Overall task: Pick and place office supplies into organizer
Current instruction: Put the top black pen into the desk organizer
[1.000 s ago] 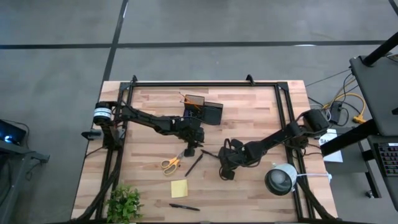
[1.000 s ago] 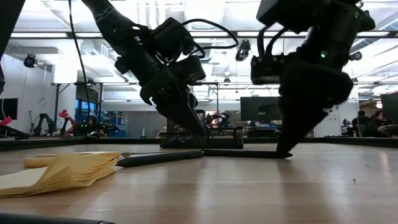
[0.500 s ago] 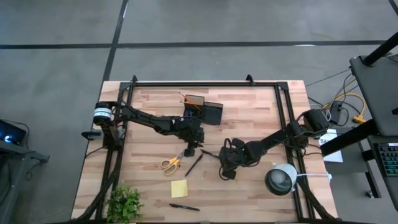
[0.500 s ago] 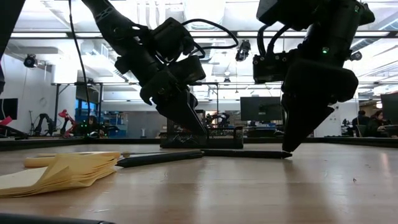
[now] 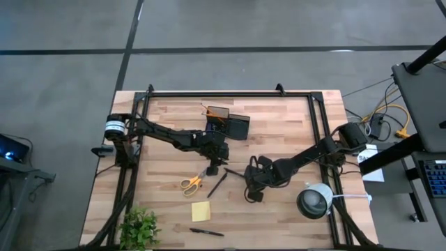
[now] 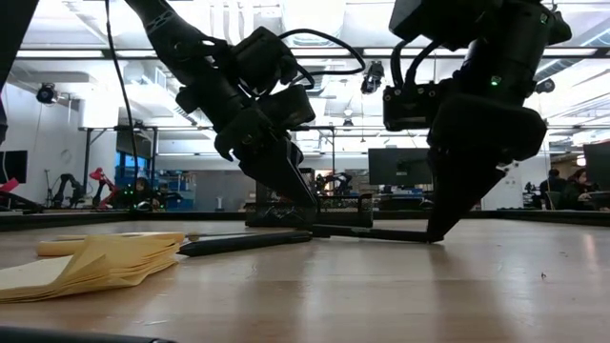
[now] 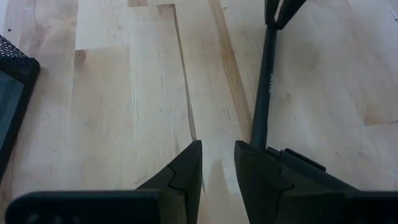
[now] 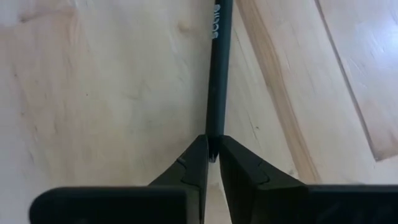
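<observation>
The right pincer (image 8: 212,163) pinches the end of a pen (image 8: 216,74) on the table (image 5: 293,118). The left pincer (image 7: 217,168) stands slightly spread, empty, beside that pen's other end.

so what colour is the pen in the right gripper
Black pen with pale lettering, clearest in the right wrist view.

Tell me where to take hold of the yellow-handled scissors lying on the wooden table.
Probably at the narrow blades near the pivot, coming straight down from above: the yellow-handled scissors lie flat on the wood, and their looped handles are the wider part.
</observation>
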`<move>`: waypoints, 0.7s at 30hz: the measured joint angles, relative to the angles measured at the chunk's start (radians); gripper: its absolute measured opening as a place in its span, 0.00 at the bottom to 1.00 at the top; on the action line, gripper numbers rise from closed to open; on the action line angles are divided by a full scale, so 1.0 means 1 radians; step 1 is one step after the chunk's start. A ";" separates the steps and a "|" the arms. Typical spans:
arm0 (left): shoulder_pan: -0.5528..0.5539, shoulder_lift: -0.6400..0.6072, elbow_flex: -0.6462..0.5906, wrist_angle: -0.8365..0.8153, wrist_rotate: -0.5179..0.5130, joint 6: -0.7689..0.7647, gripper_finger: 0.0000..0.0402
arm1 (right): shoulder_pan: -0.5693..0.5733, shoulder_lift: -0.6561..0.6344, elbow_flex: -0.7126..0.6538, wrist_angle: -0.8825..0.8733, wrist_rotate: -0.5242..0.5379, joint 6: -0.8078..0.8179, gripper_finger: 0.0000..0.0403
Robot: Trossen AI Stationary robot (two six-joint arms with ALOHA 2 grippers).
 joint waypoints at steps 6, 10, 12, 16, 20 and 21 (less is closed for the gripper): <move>0.000 0.000 0.000 0.000 0.000 0.000 0.20 | 0.000 0.007 0.001 0.004 -0.001 -0.001 0.07; 0.000 0.000 0.000 0.000 0.000 0.000 0.20 | 0.000 0.007 -0.001 0.004 -0.001 0.000 0.07; 0.000 0.000 0.000 0.000 0.001 0.003 0.20 | 0.000 0.007 -0.004 0.004 -0.001 0.000 0.07; 0.000 0.000 0.000 -0.002 0.081 0.015 0.20 | 0.000 0.007 -0.006 0.004 -0.001 0.000 0.07; -0.008 0.000 0.000 -0.002 0.133 0.022 0.20 | 0.000 0.008 -0.007 0.001 -0.002 0.000 0.07; -0.009 0.000 0.000 -0.002 0.137 0.021 0.20 | 0.000 0.008 -0.007 0.000 -0.002 0.000 0.07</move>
